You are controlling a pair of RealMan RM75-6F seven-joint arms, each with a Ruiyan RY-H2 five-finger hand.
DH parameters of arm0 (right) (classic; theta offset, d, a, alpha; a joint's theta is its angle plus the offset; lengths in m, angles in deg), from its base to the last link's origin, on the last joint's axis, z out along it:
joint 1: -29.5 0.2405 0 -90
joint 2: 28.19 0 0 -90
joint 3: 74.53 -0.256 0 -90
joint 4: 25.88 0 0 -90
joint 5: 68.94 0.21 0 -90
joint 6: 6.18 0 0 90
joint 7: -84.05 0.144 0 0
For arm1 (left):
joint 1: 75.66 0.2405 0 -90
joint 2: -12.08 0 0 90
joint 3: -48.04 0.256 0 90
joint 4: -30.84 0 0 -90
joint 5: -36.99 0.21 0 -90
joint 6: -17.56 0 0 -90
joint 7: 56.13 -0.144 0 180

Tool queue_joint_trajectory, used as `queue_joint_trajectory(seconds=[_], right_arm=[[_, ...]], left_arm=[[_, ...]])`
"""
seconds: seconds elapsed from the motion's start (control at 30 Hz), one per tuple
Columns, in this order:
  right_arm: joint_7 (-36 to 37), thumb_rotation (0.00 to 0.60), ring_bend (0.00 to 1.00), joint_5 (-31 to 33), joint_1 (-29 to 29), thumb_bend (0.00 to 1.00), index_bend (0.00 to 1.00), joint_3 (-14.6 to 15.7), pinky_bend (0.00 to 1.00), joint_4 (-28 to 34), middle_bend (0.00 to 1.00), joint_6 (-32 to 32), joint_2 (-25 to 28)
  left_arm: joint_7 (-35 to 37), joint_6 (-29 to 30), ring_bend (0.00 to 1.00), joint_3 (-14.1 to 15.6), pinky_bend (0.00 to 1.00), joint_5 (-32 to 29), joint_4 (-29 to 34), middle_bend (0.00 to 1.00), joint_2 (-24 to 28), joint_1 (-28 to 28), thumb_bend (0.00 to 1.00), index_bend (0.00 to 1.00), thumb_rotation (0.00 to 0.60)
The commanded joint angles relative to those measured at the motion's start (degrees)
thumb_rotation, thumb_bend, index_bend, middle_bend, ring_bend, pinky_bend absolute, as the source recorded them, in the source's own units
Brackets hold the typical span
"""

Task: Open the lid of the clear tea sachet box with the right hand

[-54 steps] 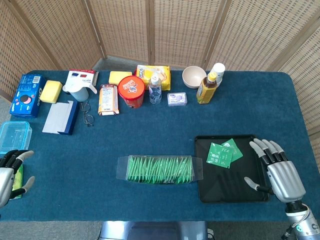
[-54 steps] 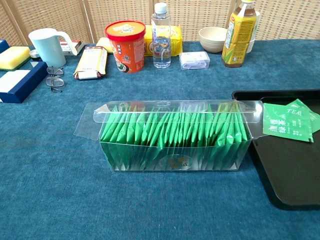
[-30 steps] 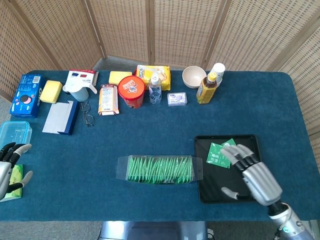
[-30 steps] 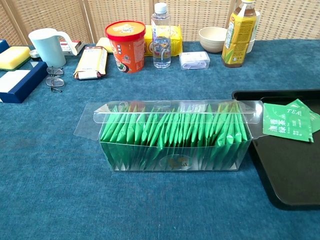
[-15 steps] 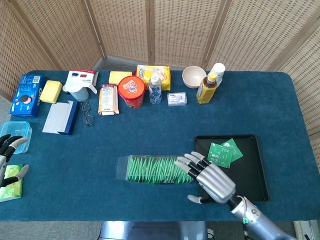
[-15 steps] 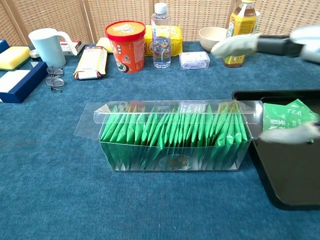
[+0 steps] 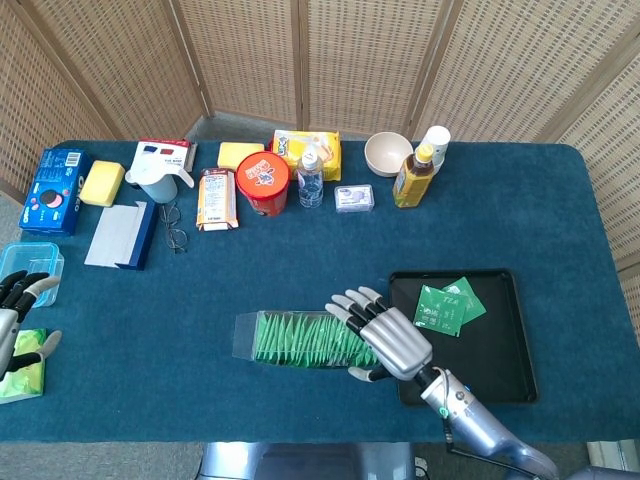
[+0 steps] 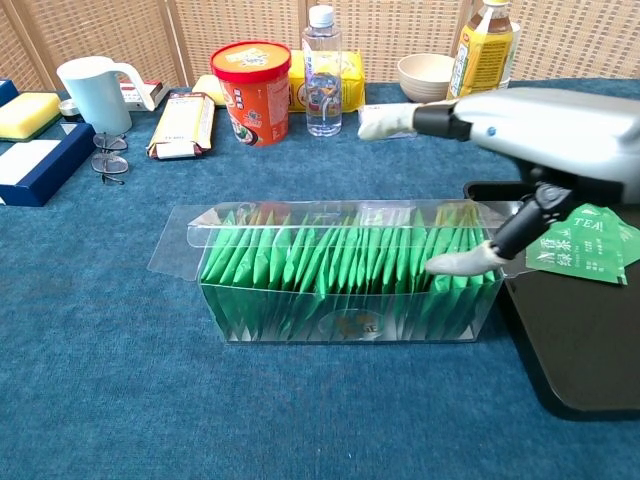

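Note:
The clear tea sachet box (image 7: pixel 305 340) (image 8: pixel 340 285) lies lengthwise in the middle of the blue table, packed with green sachets; its clear lid flaps (image 8: pixel 180 235) stick out at both ends. My right hand (image 7: pixel 385 338) (image 8: pixel 545 135) hovers over the box's right end, fingers spread and holding nothing. Its thumb (image 8: pixel 460 262) reaches down by the box's right top edge; contact cannot be told. My left hand (image 7: pixel 18 325) is open at the far left table edge, beside a green packet (image 7: pixel 28 362).
A black tray (image 7: pixel 500 345) (image 8: pixel 580 350) with two green tea sachets (image 7: pixel 447 305) (image 8: pixel 580 245) sits right of the box. Along the back stand a red cup (image 7: pixel 263 182), water bottle (image 7: pixel 311 176), bowl (image 7: pixel 388 152), yellow drink bottle (image 7: pixel 415 173), mug (image 7: pixel 155 180) and boxes.
My right hand has swung left from beside the tray's right edge, across the tray, to over the box's right end. The left hand has shifted slightly. The box has not moved.

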Motion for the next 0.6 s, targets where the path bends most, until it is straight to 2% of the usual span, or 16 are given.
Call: queue_joint_trajectory(seconds=[0.03, 0.2, 0.37, 0.6], right_arm=[[-2.3, 0.481, 0.07, 2.3, 1.2, 0.24, 0.08, -0.3, 0.09, -0.4, 0.05, -0.9, -1.8], [-5.0, 0.48, 0.07, 5.8, 2.6, 0.24, 0.1, -1.0, 0.09, -0.4, 0.06, -1.2, -3.7], [-7.5, 0.481, 0.07, 8.0, 3.8, 0.31, 0.12, -2.0, 0.09, -0.4, 0.07, -0.7, -4.8], [-13.2, 0.481, 0.07, 11.5, 5.9, 0.45, 0.27, -2.7, 0.09, -0.9, 0.09, -0.1, -5.8]], left_arm=[[-0.1, 0.1, 0.1, 0.0, 0.25, 0.0, 0.2, 0.17, 0.1, 0.0, 0.27, 0.18, 0.6], [0.0, 0.4, 0.1, 0.1, 0.25, 0.2, 0.2, 0.17, 0.0, 0.1, 0.27, 0.18, 0.6], [0.3, 0.2, 0.1, 0.3, 0.25, 0.1, -0.1, 0.17, -0.2, 0.2, 0.27, 0.18, 0.6], [1.0, 0.0, 0.1, 0.4, 0.25, -0.1, -0.9, 0.17, -0.7, 0.1, 0.27, 0.18, 0.6]])
